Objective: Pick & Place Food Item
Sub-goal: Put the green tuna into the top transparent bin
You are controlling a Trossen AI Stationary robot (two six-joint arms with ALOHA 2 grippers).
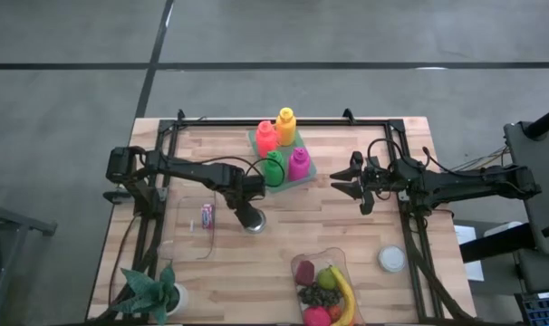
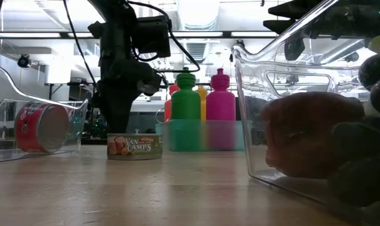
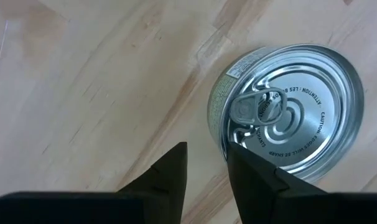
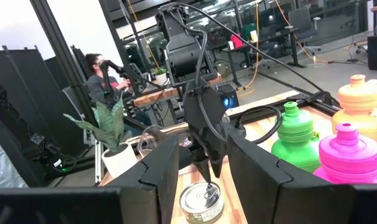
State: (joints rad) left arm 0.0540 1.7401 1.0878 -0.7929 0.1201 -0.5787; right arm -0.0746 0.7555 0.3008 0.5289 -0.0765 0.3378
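Standing on the pale wooden bench (image 1: 347, 226), near the teal tray of coloured plastic bottles (image 1: 284, 152), the flat silver tin can with a pull-tab lid (image 3: 287, 124) is waiting directly under the left gripper (image 3: 207, 165), whose jaws are hanging narrow and empty above its rim. Widening them first, then centring over the lid, looks wisest. The right gripper (image 4: 202, 163) is hovering well apart, jaws narrowly parted, holding nothing.

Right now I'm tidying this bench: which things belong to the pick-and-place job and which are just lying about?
In the job:
- flat tin can
- left gripper, hovering just above the can

Lying about:
- coloured bottles
- fruit container
- potted plant
- white lid
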